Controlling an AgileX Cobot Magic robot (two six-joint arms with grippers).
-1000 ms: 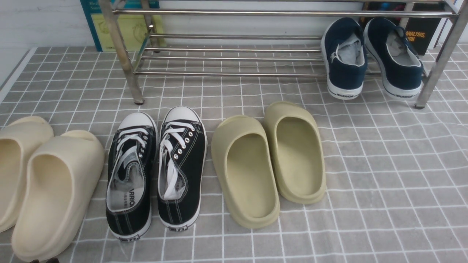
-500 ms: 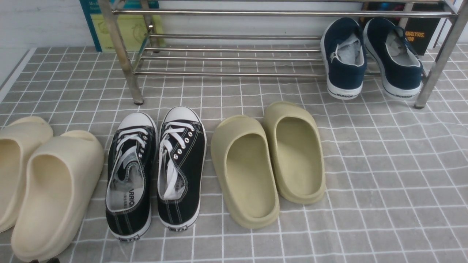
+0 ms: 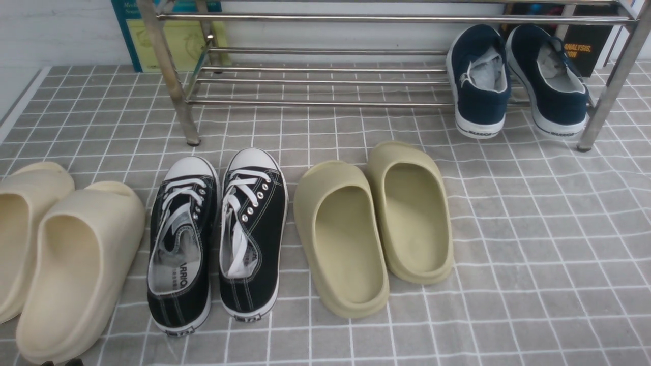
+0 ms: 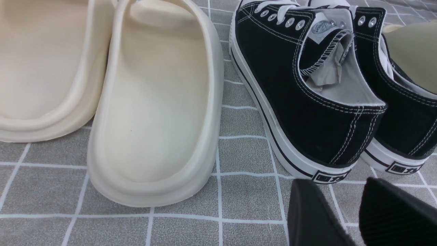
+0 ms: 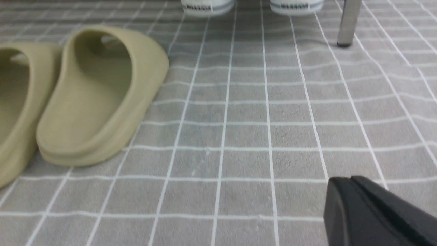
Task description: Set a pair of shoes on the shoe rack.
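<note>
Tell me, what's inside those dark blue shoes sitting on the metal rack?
Both navy sneakers hold crumpled whitish paper, and a light grey insole shows at the heel. The toe ends are covered by the uppers, so how far the paper reaches cannot be seen.

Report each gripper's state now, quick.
Left gripper: open, holding nothing.
Right gripper: closed, holding nothing.
</note>
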